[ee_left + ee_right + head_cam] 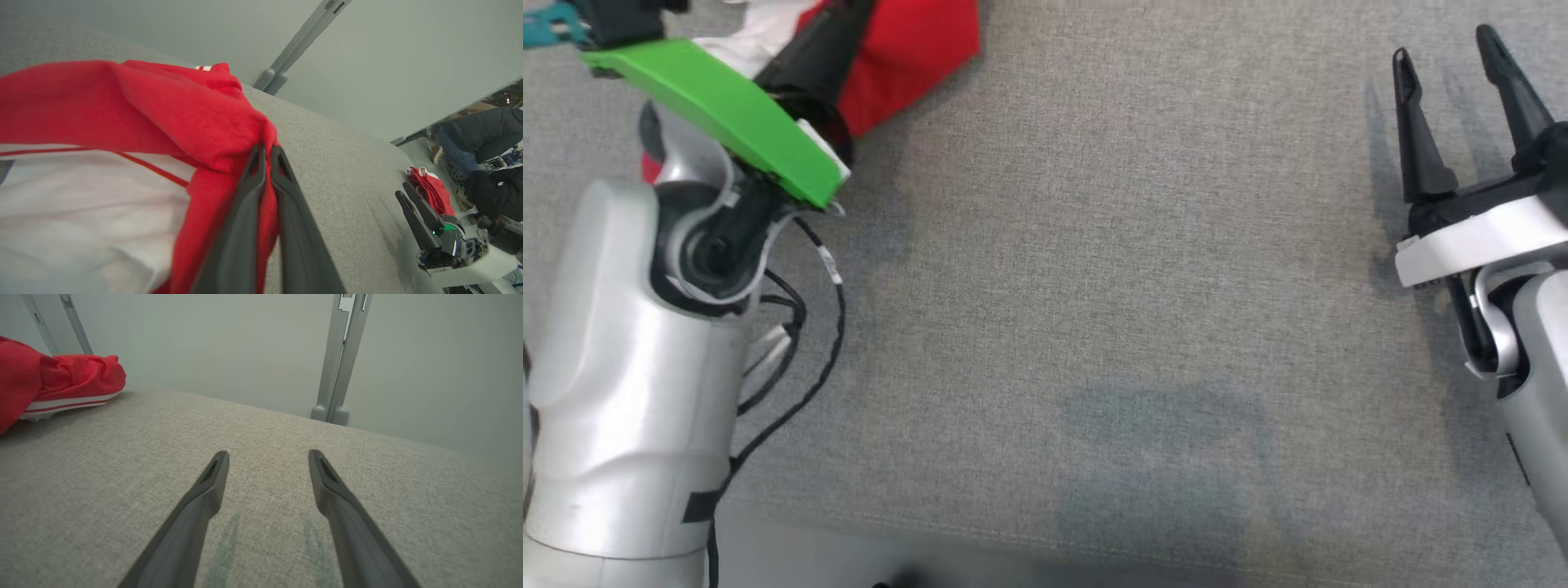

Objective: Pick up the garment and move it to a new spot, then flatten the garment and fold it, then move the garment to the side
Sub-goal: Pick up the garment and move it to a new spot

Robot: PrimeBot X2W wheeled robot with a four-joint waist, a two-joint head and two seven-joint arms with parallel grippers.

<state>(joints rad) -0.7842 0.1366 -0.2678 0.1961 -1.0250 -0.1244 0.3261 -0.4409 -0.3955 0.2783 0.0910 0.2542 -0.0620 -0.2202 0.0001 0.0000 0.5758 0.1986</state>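
Inspector: State of the left gripper [267, 152]?
Technician: Jaws brought together, the fingers all but touching; a fold of the garment [155, 106] is pinched between the tips; the grip sits on the red part; the white striped panel lies beside it, toward the left of the left wrist view

Inspector: Location of the garment?
Technician: Bunched at the far left part of the grey fabric table [1094, 286], partly hidden under the left arm's green cover [727, 106] in the head view; it appears partly lifted, the held part raised off the table; its long axis cannot be told, since the cloth is crumpled

Inspector: Centre of the table?
Technician: Bare; judged the likely new spot; it lies to the right of the garment, so the coming move would call for a lift, then a carry rightward and nearer the robot

Inspector: State of the right gripper [1444, 49]?
Technician: Fingers spread wide, nothing between them; it stands over the table at the far right, well apart from the garment; the garment lies off to its left

Inspector: Nearer arm?
Technician: The left, which is at the cloth; risk, as a judgement: a one-point grip on a bunched fold may let the rest trail and drag across the table
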